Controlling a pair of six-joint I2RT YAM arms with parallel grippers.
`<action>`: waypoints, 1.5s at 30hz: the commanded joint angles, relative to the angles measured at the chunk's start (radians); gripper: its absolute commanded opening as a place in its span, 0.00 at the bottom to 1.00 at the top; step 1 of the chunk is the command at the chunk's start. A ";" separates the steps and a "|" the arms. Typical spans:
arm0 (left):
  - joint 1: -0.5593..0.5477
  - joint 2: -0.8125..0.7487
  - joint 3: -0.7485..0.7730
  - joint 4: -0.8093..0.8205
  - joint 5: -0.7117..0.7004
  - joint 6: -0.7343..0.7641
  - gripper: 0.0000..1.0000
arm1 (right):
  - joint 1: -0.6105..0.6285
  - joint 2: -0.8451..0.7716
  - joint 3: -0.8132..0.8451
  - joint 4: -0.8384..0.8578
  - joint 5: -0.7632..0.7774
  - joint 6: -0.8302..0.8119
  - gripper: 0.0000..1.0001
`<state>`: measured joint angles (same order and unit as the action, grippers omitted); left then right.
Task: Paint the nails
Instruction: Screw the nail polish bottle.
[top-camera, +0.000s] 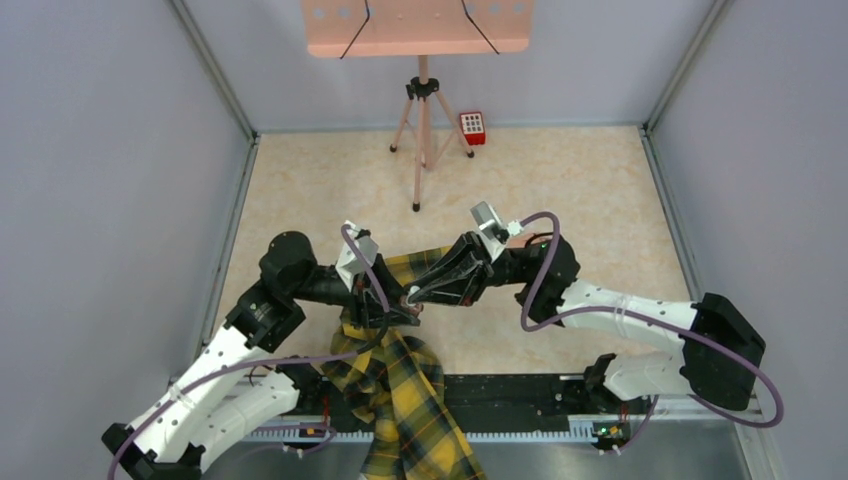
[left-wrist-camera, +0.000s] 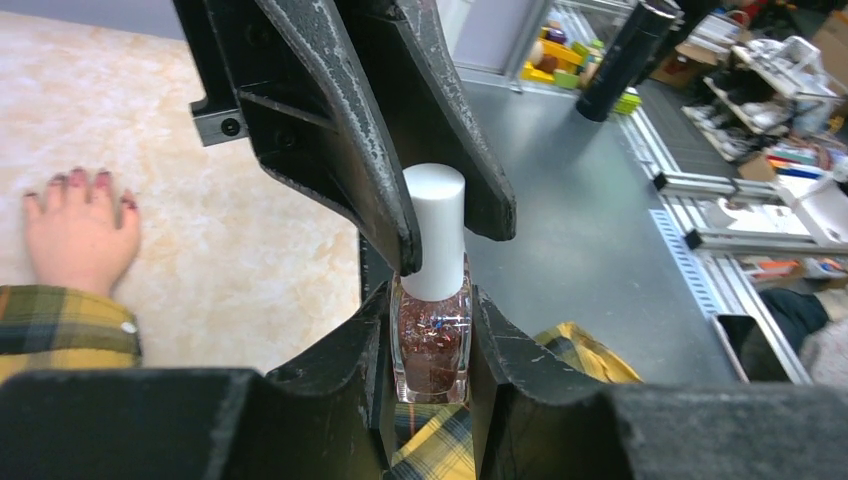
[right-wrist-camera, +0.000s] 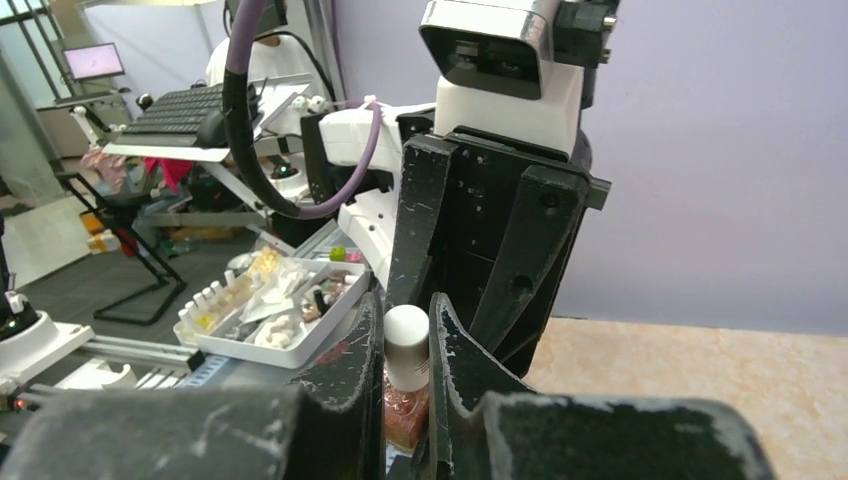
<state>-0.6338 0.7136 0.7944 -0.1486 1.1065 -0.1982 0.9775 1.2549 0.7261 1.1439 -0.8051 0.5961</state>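
- Plain grey-lilac walls (top-camera: 110, 150) on three sides.
- Beige marbled tabletop (top-camera: 570, 190), evenly lit.
- Pinkish tripod (top-camera: 423, 130) under perforated pink panel (top-camera: 415, 25), at back.
- Keyboard (right-wrist-camera: 175, 110) and monitor (right-wrist-camera: 95, 61) on desk (right-wrist-camera: 160, 150) beyond.

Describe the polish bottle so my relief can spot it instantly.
Find the plaid sleeve at the near edge. Just above it, the left gripper clamps a square glass bottle of reddish glitter polish. Its tall white cap, pinched by the right gripper, sets it apart.

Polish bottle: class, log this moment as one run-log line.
left pincer: shut on polish bottle | right pincer: shut on white cap | white cap: not yet off | nails: clear of both pincers
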 joint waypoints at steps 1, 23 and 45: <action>0.005 -0.046 0.014 0.008 -0.214 0.055 0.00 | 0.014 0.007 0.048 -0.050 0.038 -0.003 0.00; 0.005 -0.082 0.010 -0.145 -1.260 0.082 0.00 | 0.164 0.294 0.454 -0.863 0.896 0.025 0.00; 0.006 -0.086 0.014 -0.112 -0.886 0.116 0.00 | 0.230 0.079 0.373 -0.826 1.375 -0.221 0.74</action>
<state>-0.6254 0.6304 0.7845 -0.3878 0.0223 -0.1005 1.1919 1.4830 1.1328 0.3325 0.4400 0.5045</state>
